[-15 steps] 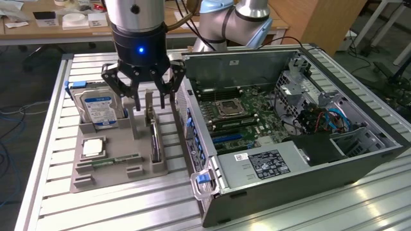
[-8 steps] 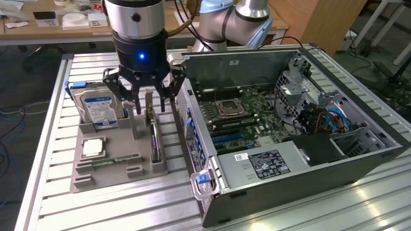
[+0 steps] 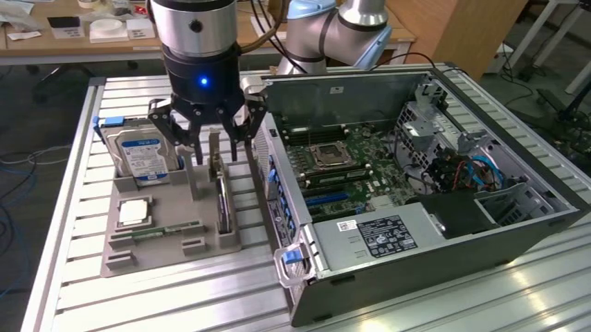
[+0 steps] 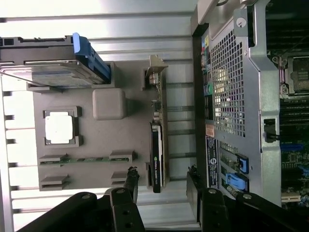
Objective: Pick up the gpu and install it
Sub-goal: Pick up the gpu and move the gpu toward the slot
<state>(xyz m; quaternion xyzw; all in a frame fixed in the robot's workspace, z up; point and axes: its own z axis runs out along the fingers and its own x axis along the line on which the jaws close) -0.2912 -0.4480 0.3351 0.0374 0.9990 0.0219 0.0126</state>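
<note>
Gripper state: gripper [image 3: 210, 146] released, fingers splayed wide, nothing between them.
GPU location: gpu [image 3: 223, 200] stands on edge in a slot of the grey holder tray [image 3: 166, 242], centre-left of the exterior view, between the hard drive [image 3: 138, 155] and the open computer case [image 3: 406, 242].
Direction from gripper: straight below. The card's upper-frame end sits under the fingertips, and the rest runs off toward the lower frame.
Long axis: up-and-down in the exterior frame, roughly parallel to the case's near wall.
Straddle: wrist view shows one finger [image 4: 131, 181] on one side of the card's thin edge [image 4: 157, 145] and its mate on the other, the card about midway.
Contact: none seen, both fingers apart from the card.
Alignment, my read: the finger gap lies across the card's thickness, not along its length.
Task status: card seated in the holder, not yet lifted.
</note>
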